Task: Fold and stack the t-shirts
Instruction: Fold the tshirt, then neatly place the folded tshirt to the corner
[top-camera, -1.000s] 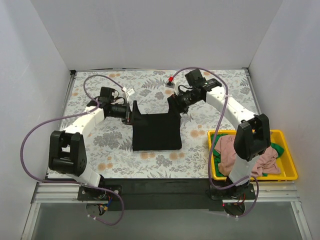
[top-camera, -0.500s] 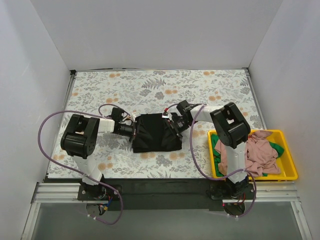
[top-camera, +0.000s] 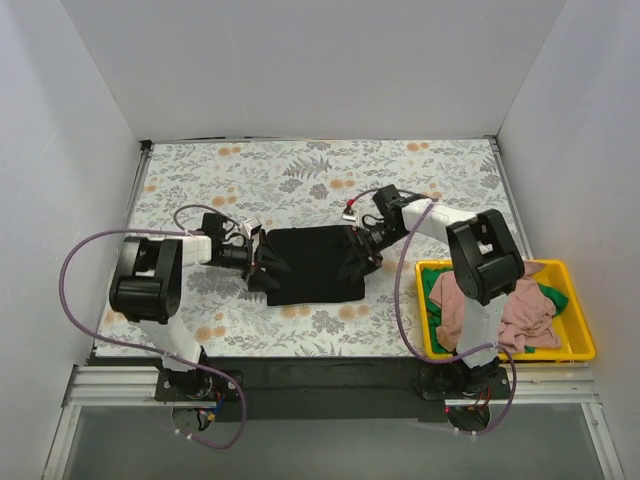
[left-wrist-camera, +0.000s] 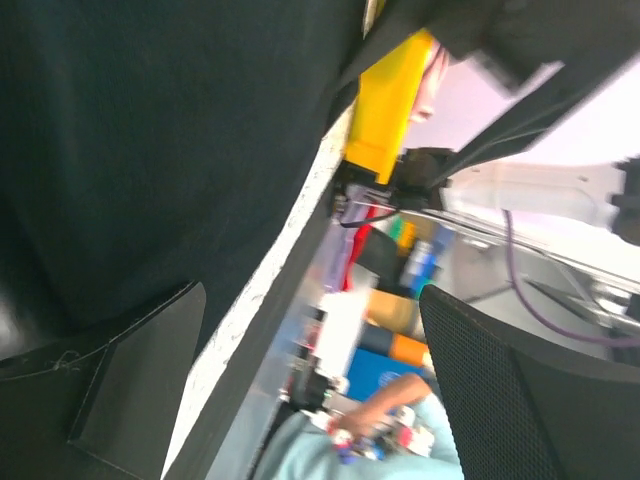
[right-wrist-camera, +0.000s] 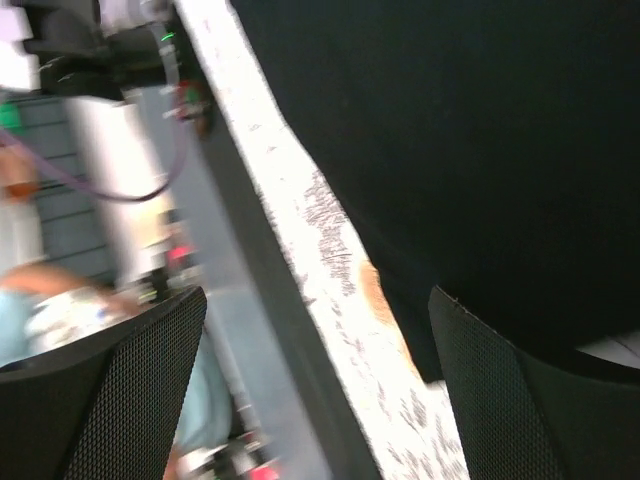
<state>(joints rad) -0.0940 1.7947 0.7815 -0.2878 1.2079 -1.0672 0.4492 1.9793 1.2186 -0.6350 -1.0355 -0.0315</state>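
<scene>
The black t-shirt (top-camera: 310, 265) lies folded in a rough rectangle on the floral tablecloth (top-camera: 300, 180) at the table's middle. My left gripper (top-camera: 262, 262) is low at its left edge and my right gripper (top-camera: 365, 245) is low at its right edge. In the left wrist view the left gripper (left-wrist-camera: 310, 295) is open, with the black cloth (left-wrist-camera: 150, 150) beside its left finger and nothing between the jaws. In the right wrist view the right gripper (right-wrist-camera: 318, 295) is open and empty, with the black cloth (right-wrist-camera: 480, 130) by its right finger. The pink t-shirt (top-camera: 500, 305) and green t-shirt (top-camera: 435, 285) lie crumpled in the bin.
The yellow plastic bin (top-camera: 580, 340) stands at the near right corner, beside the right arm's base; it also shows in the left wrist view (left-wrist-camera: 385, 110). White walls close the table on the left, back and right. The near table edge runs just below the shirt.
Both open grippers came down to the folded shirt, which kept its shape. They now sit open at its left and right edges.
</scene>
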